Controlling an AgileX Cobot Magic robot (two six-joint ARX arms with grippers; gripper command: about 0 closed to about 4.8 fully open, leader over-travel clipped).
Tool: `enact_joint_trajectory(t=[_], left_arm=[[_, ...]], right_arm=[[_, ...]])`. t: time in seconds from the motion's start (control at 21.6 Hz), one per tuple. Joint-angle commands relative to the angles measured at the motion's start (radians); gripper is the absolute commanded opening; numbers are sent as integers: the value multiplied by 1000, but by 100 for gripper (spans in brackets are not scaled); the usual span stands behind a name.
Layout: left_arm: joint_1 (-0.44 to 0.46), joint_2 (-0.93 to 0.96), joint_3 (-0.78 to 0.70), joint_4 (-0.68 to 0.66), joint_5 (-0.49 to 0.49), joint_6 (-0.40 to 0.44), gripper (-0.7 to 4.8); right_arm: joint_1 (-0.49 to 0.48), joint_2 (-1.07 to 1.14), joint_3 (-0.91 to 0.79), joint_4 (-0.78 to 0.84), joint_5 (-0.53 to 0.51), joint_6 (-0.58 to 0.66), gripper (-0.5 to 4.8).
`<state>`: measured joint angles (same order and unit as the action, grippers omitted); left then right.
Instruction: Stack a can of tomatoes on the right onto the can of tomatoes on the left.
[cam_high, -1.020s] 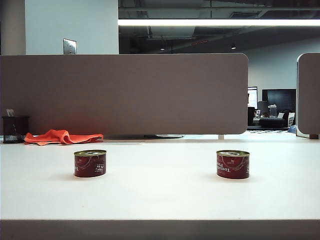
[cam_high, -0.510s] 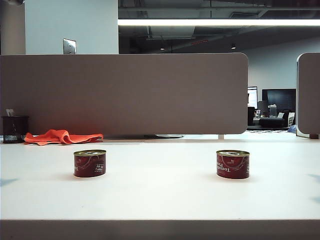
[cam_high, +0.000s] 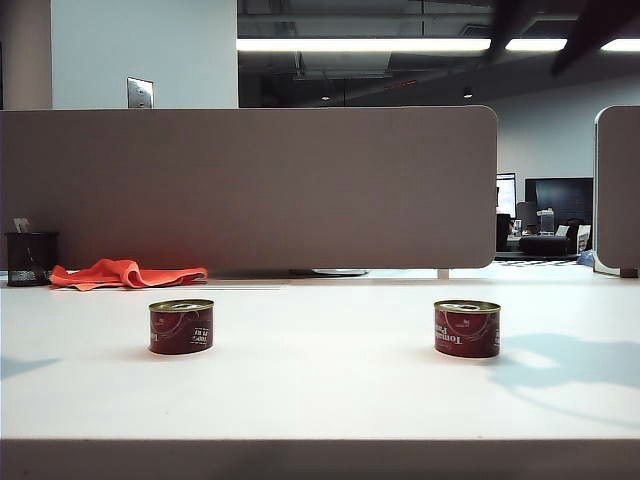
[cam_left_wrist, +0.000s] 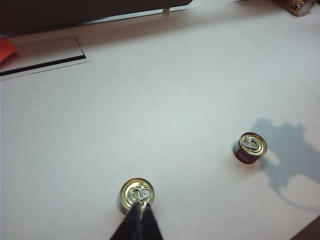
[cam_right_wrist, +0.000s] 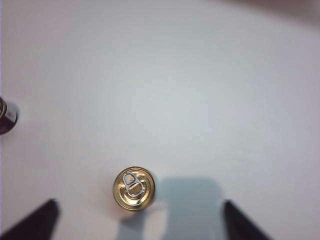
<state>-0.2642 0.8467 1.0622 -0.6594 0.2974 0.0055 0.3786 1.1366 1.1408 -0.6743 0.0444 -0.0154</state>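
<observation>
Two short red tomato cans with gold pull-tab lids stand upright on the white table, the left can (cam_high: 181, 326) and the right can (cam_high: 467, 329) well apart. My right gripper (cam_right_wrist: 139, 205) hangs high above the right can (cam_right_wrist: 134, 188), open wide, one fingertip on either side and clear of it. In the exterior view it shows only as two blurred dark fingers (cam_high: 510, 25) at the top right. My left gripper (cam_left_wrist: 141, 206) is shut and holds nothing; it hovers above the left can (cam_left_wrist: 136, 194), tips over the lid. The right can (cam_left_wrist: 250, 147) also shows in that view.
A grey partition (cam_high: 250, 190) closes the table's far side. An orange cloth (cam_high: 125, 273) and a black mesh cup (cam_high: 30, 258) lie at the back left. A cable slot (cam_left_wrist: 40, 62) runs along the far edge. The table's front edge (cam_high: 320, 440) is near.
The right gripper's dark fingers have come into the exterior view's top right, and large arm shadows have spread over the table beside the right can. Both cans stay where they were.
</observation>
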Motion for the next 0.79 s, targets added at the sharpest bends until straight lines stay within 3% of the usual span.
enact_joint_trajectory(t=[0.05, 0.51, 0.79], left_arm=[[0, 2, 8, 10, 21, -6, -5], [0, 2, 8, 11, 48, -5, -4], [0, 3, 8, 10, 48, -5, -1]], right_arm=[[8, 64, 15, 21, -1, 26, 479], [18, 288, 19, 66, -29, 79, 479], [19, 413, 19, 78, -56, 174, 479]])
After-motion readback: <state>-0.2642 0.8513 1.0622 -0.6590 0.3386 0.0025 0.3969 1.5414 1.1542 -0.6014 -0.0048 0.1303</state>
